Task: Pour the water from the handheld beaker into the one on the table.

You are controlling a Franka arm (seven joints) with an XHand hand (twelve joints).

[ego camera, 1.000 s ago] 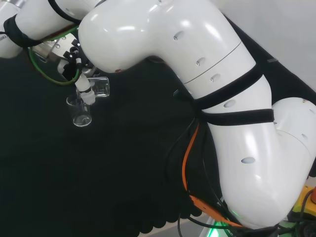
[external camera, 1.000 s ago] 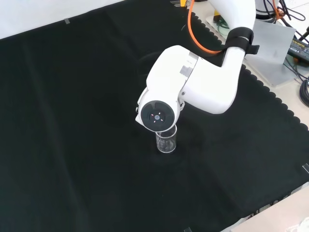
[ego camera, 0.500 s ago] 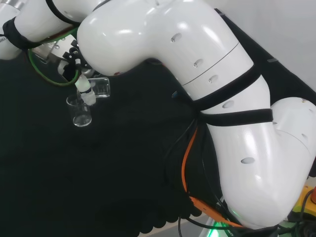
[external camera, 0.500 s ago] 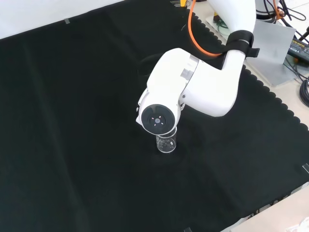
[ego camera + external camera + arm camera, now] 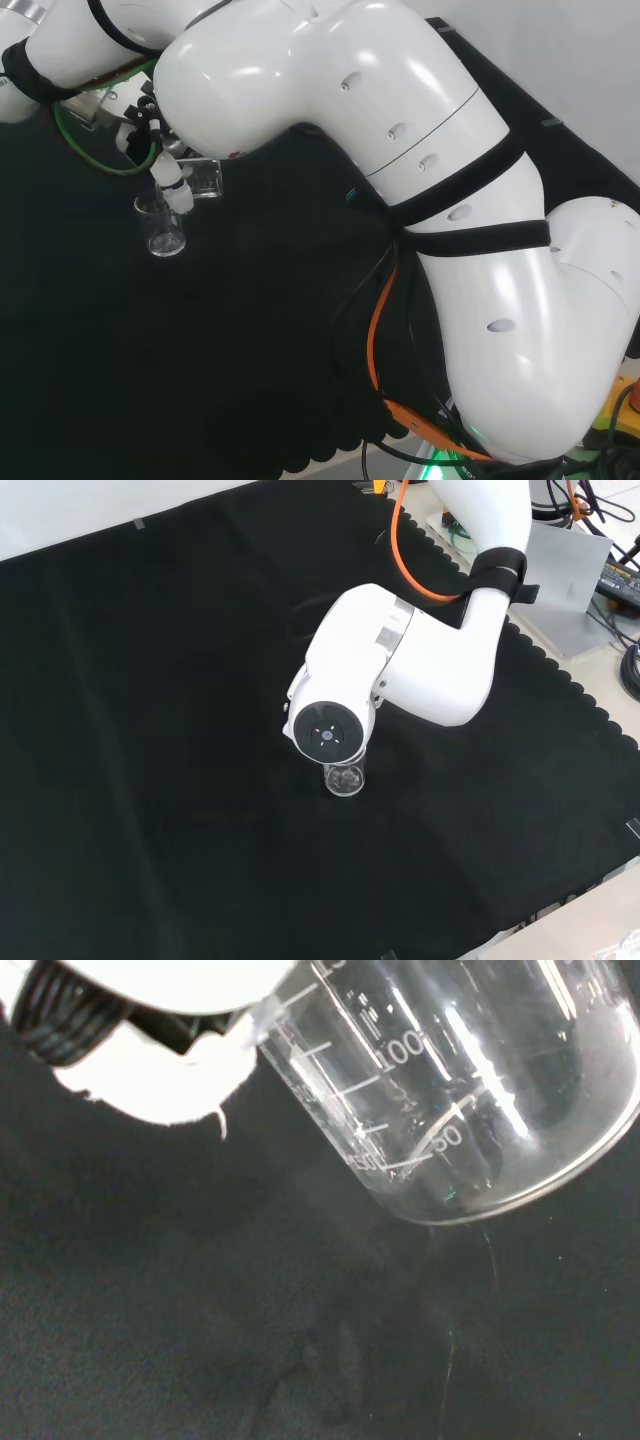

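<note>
The hand has its fingers curled round the handheld beaker, which lies tipped on its side with its mouth over the beaker on the table; that one stands upright on the black cloth, just below the fingertips. This looks like the pour itself, and the way to do it well is to turn the wrist slowly and keep the lip over the middle of the open rim below, not past its edge, so nothing lands on the cloth. The head view gives the side-on relation, the held glass above and a little to the right of the standing one, close but whether touching I cannot tell. In the front view the arm's white link with the round grey cap stands before the hand, with the table beaker's lower half showing beneath it. The wrist view brings the held beaker's graduated wall and base close; whether water remains inside I cannot tell.
</note>
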